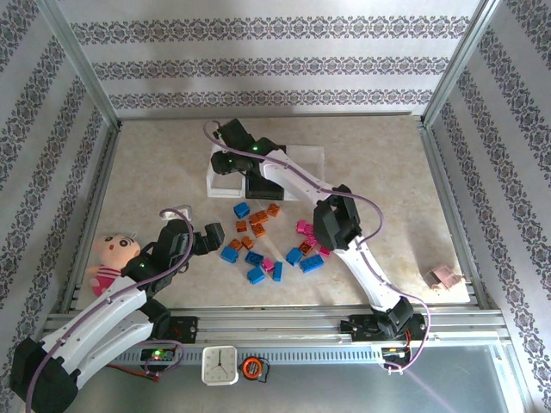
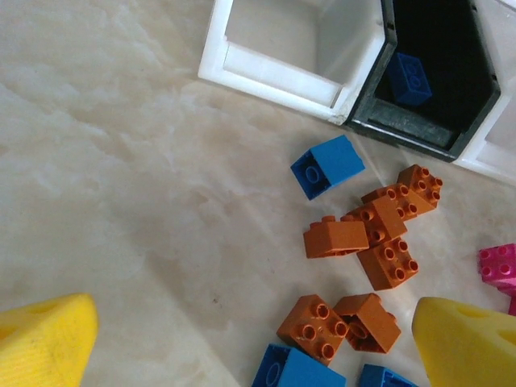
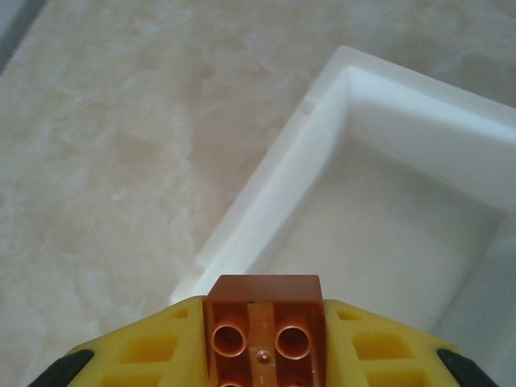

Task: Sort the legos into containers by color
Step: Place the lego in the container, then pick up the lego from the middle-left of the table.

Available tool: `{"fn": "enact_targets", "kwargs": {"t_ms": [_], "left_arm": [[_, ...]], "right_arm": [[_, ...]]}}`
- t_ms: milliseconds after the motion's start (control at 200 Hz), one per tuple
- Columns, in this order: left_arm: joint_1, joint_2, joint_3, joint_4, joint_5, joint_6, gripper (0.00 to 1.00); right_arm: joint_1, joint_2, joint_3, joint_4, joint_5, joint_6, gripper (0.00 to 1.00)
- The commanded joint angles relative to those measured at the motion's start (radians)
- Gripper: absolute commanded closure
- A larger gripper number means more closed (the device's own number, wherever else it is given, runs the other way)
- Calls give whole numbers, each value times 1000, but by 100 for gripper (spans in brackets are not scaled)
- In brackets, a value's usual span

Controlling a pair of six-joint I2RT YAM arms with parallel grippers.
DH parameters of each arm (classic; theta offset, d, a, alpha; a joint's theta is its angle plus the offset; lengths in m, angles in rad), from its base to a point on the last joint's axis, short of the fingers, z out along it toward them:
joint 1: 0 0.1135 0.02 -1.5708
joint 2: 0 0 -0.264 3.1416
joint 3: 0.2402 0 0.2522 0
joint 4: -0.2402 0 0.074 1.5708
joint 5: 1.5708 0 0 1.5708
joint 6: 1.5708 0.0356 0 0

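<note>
Our right tool (image 3: 262, 359) clamps 1 small orange-brown studded plastic brick (image 3: 262, 310) by its flat sides, just over the corner of the white translucent plastic bin (image 3: 266, 193), which opens toward 1 o'clock. Our left tool (image 2: 254, 347) gapes wide. We judge the brick light, rigid and slick, so flat-side grips suit it.

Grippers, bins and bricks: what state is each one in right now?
Left white bin: visible part empty.
Black bin: holds one blue brick.
Right white bin: contents hidden.
Right gripper: shut on orange brick, at the left white bin's rim.
Left gripper: open, empty, by the loose bricks.
Loose bricks: unsorted on the table.
</note>
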Motion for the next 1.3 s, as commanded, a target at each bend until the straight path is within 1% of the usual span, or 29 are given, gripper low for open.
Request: {"fn": "enact_targets", "kwargs": {"t_ms": [0, 130, 205, 250, 335, 425, 475, 670, 795, 859, 959, 1049, 1209, 1294], "left_arm": [[-6, -15, -17, -46, 21, -16, 0], [-7, 0, -7, -43, 69, 19, 0], [-6, 31, 9, -38, 119, 50, 0], [-7, 60, 24, -40, 144, 64, 1], [-9, 126, 53, -35, 208, 85, 9], [-24, 199, 79, -28, 257, 98, 15], [-40, 231, 92, -27, 270, 107, 16], [-126, 355, 144, -65, 244, 146, 23], [-168, 438, 177, -125, 197, 157, 22], [-186, 470, 186, -143, 163, 163, 21], [-198, 502, 192, -138, 131, 177, 22], [-199, 540, 205, -124, 116, 189, 30], [-199, 609, 226, -110, 105, 206, 35], [-199, 645, 227, -103, 101, 204, 41]], "right_arm": [[-9, 51, 128, -111, 62, 49, 63], [-22, 46, 117, -90, 40, 71, 40], [-25, 5, 69, -64, 34, 68, 37], [-25, -35, 17, -38, 29, 61, 36], [-28, -126, -101, 4, 21, 55, 35], [-32, -251, -290, 79, 1, 53, 35], [-34, -323, -410, 132, -5, 52, 35], [-60, -574, -803, 285, -29, 89, 35], [-76, -687, -979, 322, -27, 92, 35], [-82, -736, -1052, 336, -21, 94, 35], [-97, -796, -1146, 363, -22, 110, 35], [-110, -834, -1202, 383, -23, 124, 35], [-120, -873, -1245, 393, -15, 127, 35], [-127, -887, -1257, 394, -13, 130, 35]]}}
